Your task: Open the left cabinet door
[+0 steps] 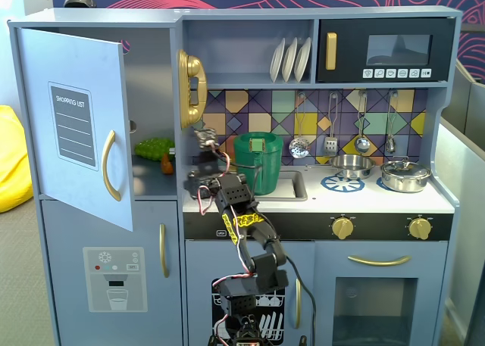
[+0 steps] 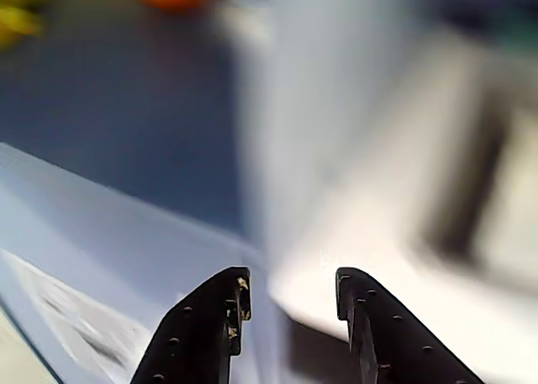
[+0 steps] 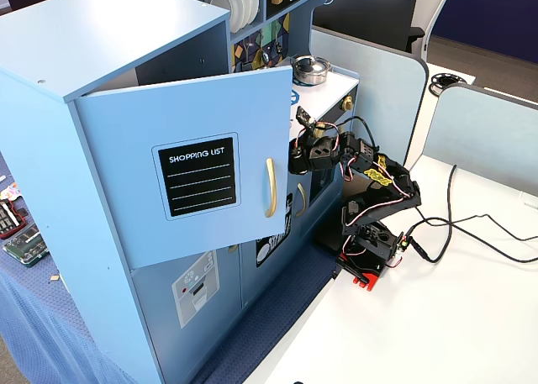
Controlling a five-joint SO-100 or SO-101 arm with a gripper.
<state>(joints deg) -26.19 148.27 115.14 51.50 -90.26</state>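
Observation:
The left cabinet door (image 1: 76, 73) is blue-grey with a black "SHOPPING LIST" panel (image 1: 74, 126) and a curved gold handle (image 1: 111, 166). It stands swung partly open. In another fixed view the door (image 3: 193, 115) hangs out from the cabinet, its handle (image 3: 270, 186) near its free edge. My gripper (image 1: 203, 138) is open and empty, to the right of the door's free edge and apart from the handle, in front of the counter's left end (image 3: 300, 119). In the wrist view the open gripper (image 2: 292, 281) holds nothing, and the blurred door face (image 2: 92, 233) lies to its left.
Green and orange toy food (image 1: 155, 149) sits in the opened compartment. A green pot (image 1: 258, 160) stands in the sink, and a gold telephone (image 1: 191, 87) hangs above the gripper. The dispenser door (image 1: 114, 278) is below. Cables (image 3: 471, 224) trail across the white table.

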